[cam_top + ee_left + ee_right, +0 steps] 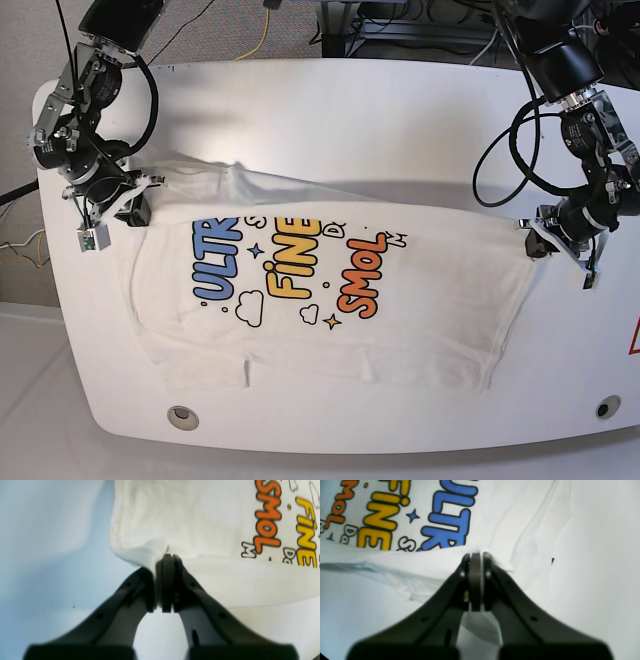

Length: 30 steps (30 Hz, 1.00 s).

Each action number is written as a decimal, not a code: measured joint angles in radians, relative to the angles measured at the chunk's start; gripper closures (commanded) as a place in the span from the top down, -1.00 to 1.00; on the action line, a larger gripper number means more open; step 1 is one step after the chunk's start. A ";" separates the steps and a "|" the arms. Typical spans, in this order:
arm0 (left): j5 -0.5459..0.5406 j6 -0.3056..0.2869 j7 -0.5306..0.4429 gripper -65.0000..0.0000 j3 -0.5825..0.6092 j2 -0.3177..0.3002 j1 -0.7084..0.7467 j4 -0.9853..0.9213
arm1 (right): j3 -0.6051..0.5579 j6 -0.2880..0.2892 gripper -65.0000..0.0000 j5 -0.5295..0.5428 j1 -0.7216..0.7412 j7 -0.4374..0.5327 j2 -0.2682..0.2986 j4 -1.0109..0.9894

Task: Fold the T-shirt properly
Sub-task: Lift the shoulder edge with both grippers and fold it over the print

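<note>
Base view: high, looking down on the whole surface (pixel 400 120). Wrist views: close behind each pincer, both sharing the shirt (pixel 420 320) print.

Bare table (pixel 400 120) beyond T-shirt (pixel 420 310); nothing blocking.

Bright, even light; glare on glossy white oval table (pixel 400 110); wrist views soft, foreground blurred, edges bowed.

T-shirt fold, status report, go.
Left hand shut on the T-shirt edge. Right hand shut on the opposite edge. Far edge folded over the print's far ends. Table shows nothing in the way.
</note>
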 measured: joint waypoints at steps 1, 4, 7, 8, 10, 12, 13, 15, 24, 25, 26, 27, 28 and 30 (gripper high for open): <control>0.000 0.000 -0.005 -0.90 0.002 0.000 0.001 0.000 | 0.000 0.000 -1.00 0.000 0.002 0.000 0.000 0.000; 0.004 0.000 -0.019 -0.90 0.019 0.000 0.001 -0.002 | 0.000 0.001 -1.00 -0.024 0.010 0.000 0.000 0.000; 0.005 0.000 -0.050 -0.90 0.038 -0.002 0.000 -0.013 | 0.000 0.000 -1.00 -0.046 0.022 -0.003 0.000 -0.001; 0.005 0.000 -0.064 -0.90 0.043 -0.002 0.000 -0.021 | 0.000 0.000 -1.00 -0.047 0.026 -0.002 0.000 -0.001; 0.008 0.000 -0.080 -0.90 0.050 0.000 -0.002 -0.042 | 0.000 0.000 -1.00 -0.050 0.031 0.002 0.000 -0.001; 0.027 0.000 -0.091 -0.90 0.057 0.000 -0.001 -0.064 | 0.000 0.000 -1.00 -0.063 0.033 0.001 0.001 -0.001; 0.047 0.000 -0.097 -0.90 0.064 0.000 0.000 -0.079 | 0.000 0.000 -1.00 -0.074 0.032 0.000 0.000 -0.001; 0.080 0.000 -0.115 -0.90 0.073 -0.001 0.001 -0.103 | 0.000 0.000 -1.00 -0.080 0.032 0.000 0.000 -0.001; 0.120 -0.003 -0.174 -0.90 0.093 0.000 0.003 -0.187 | 0.000 0.004 -1.00 -0.121 0.032 0.002 -0.001 -0.001; 0.120 -0.003 -0.186 -0.90 0.093 0.000 0.004 -0.193 | 0.000 0.004 -1.00 -0.124 0.032 0.011 -0.001 -0.001; 0.121 -0.003 -0.195 -0.90 0.093 0.000 0.005 -0.197 | 0.000 0.004 -1.00 -0.124 0.032 0.019 -0.002 -0.001; 0.124 -0.003 -0.208 -0.90 0.092 -0.001 0.006 -0.201 | 0.000 0.004 -1.00 -0.124 0.031 0.026 -0.003 -0.002; 0.124 -0.003 -0.219 -0.90 0.092 -0.001 0.006 -0.207 | 0.000 0.004 -1.00 -0.124 0.032 0.035 -0.003 -0.002; 0.124 -0.003 -0.225 -0.90 0.092 -0.001 0.006 -0.219 | 0.000 0.005 -1.00 -0.121 0.033 0.042 -0.003 -0.011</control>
